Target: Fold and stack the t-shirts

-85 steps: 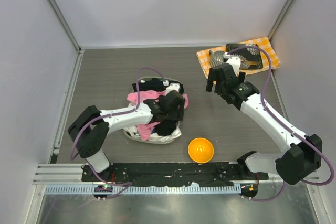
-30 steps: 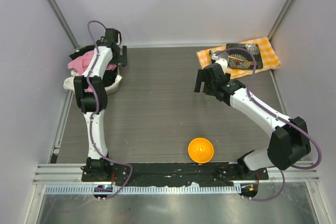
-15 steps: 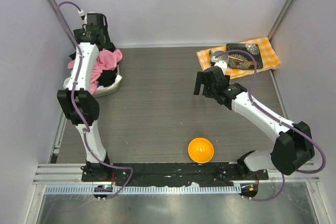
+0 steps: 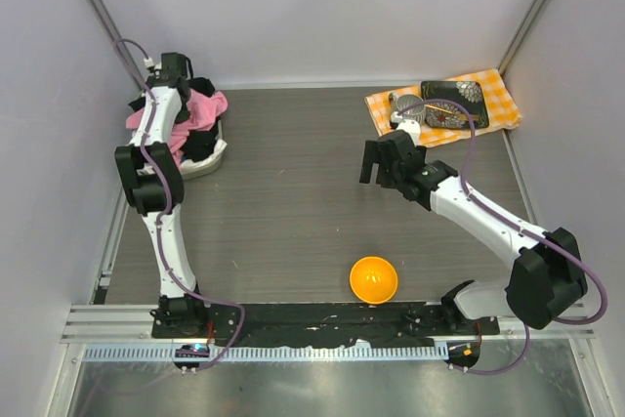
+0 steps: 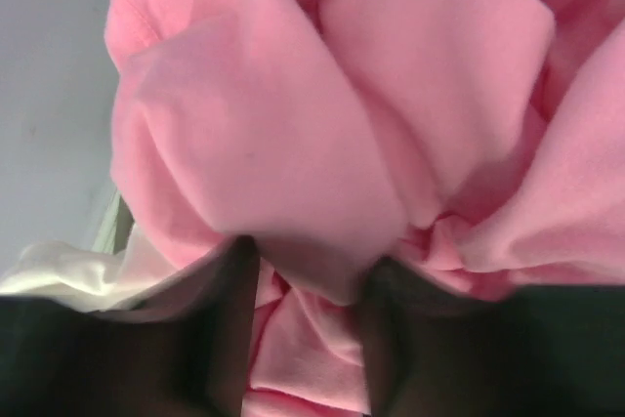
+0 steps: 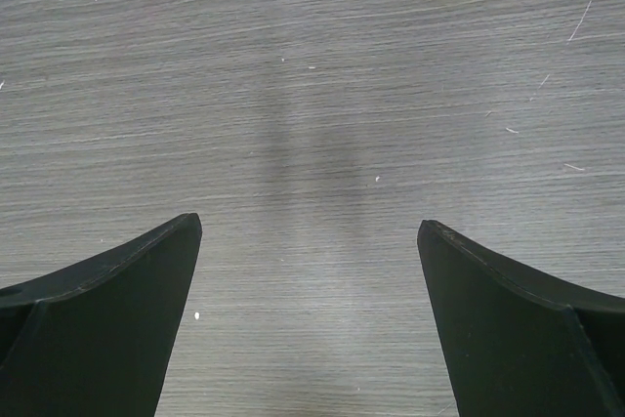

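Bulging inside left pincer (image 5: 308,271): soft, crumpled pink t-shirt (image 5: 293,134) folds.

A robotics lab test cell is indicated: a grey table (image 4: 283,222) is enclosed by plain white panels (image 4: 332,7), with a metal rail (image 4: 107,320) fixed at 6 o'clock.

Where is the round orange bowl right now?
In the top view, the round orange bowl sits on the grey table near its front edge, right of centre, just left of the right arm's base.
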